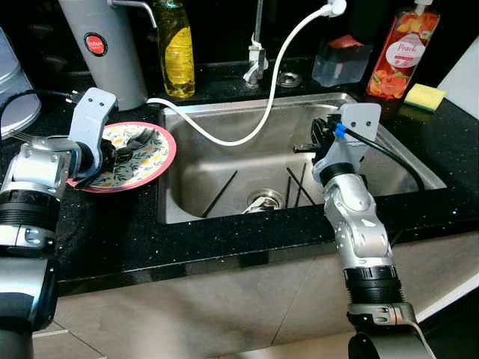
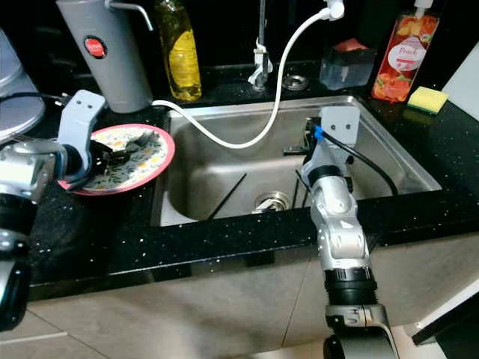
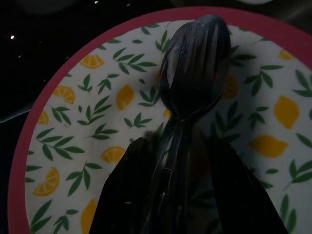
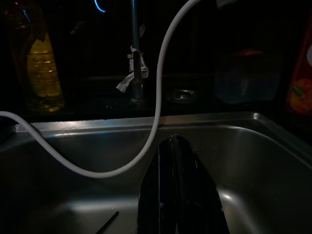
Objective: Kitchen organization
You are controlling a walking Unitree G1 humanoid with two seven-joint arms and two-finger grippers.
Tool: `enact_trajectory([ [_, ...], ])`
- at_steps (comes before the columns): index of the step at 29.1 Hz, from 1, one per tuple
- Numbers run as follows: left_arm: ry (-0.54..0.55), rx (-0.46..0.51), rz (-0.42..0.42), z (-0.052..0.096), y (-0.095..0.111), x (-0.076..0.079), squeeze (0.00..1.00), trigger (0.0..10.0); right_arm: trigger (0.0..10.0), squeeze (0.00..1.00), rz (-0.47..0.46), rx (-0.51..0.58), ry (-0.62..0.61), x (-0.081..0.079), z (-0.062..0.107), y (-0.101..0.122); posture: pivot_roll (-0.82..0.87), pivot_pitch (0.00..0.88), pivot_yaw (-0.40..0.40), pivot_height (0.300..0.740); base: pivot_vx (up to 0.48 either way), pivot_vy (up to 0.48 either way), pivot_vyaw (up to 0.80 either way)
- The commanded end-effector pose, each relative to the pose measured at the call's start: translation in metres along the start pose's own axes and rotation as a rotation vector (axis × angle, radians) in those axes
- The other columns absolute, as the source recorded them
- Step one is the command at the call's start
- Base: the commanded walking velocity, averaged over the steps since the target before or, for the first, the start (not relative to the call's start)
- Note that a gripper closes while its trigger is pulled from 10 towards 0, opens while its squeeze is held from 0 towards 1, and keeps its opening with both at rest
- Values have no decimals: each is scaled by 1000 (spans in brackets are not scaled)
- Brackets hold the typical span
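Cutlery, a dark fork nested on a dark spoon, lies between the open black fingers of the left gripper, whose tips stand apart around the handles. The heads of the pair lie over the lemon-patterned plate, which has a red rim and rests on the black speckled counter just beside the left edge of the sink.

The right gripper hangs above the steel basin, its two fingers brought together with nothing between them, as the right wrist view shows. On the basin floor lie several dark thin sticks near the drain. A white hose loops down from the top of the scene into the sink and out across its left rim.

Behind the basin stand a yellow dish-soap bottle, a grey canister with a red badge, a tap, a clear container, a peach soap bottle and a yellow sponge.
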State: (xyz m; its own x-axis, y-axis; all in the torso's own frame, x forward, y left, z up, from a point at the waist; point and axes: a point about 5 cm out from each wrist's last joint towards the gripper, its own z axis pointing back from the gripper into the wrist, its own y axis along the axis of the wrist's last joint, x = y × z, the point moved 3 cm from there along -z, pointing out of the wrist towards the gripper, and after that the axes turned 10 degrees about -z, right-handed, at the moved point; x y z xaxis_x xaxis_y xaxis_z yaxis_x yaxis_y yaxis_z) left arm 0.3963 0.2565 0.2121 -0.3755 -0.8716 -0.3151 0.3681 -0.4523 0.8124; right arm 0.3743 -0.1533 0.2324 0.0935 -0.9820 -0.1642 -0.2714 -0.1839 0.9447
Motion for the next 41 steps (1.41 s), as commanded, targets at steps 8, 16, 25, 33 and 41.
enact_trajectory([
  [8, 8, -43, 2, 2, -10, -9, 0, 0, 10000, 0, -1, -2, 1, -1, 0, -1, 79, 0, 53, 740, 0, 0, 0],
  [16, 25, -50, 6, 0, -14, -11, 0, 0, 10000, 0, 1, -3, 7, -2, -1, -1, 78, 0, 46, 740, 0, 0, 0],
  [25, 142, 68, 14, 9, 12, -28, 0, 10000, 10000, 0, 3, -2, 10, -2, -2, 0, 76, 0, 45, 740, 0, 0, 0],
  [33, 175, 142, -56, 18, 37, -30, 0, 10000, 10000, 0, 2, -6, 9, -2, -1, -1, 80, 0, 42, 740, 0, 0, 0],
  [41, 123, 223, -28, 21, 58, -22, 0, 10000, 10000, 0, 2, -4, 6, -1, -1, -1, 74, 0, 46, 740, 0, 0, 0],
])
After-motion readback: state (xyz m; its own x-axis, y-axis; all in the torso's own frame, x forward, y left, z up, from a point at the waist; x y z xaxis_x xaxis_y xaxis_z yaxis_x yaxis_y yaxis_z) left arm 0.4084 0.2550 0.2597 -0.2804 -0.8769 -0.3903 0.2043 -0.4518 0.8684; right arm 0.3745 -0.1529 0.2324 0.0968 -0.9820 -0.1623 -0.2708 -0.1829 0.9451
